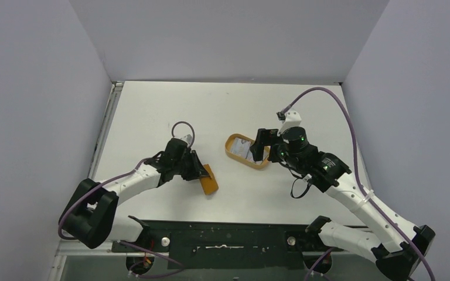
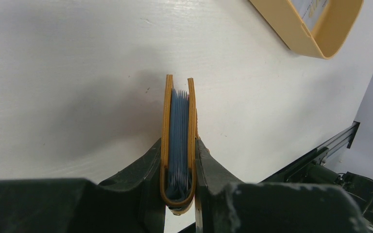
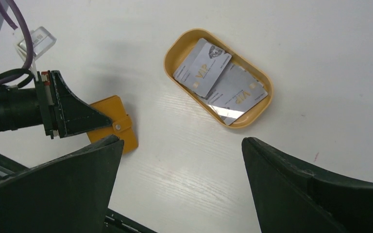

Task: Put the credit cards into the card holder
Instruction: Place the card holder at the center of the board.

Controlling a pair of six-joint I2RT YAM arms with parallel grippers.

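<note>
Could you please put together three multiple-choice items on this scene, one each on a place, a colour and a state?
1. The right hand is: A open; B shut on nothing; C shut on a pen.
2. The card holder is: A black; B orange-brown; C green.
3. The credit cards lie: A in the tray; B atop the card holder; C in the right hand.
Key: 1 A, its jaws stand wide apart; 2 B, seen clamped in the left hand; 3 A, they overlap inside its rim.
</note>
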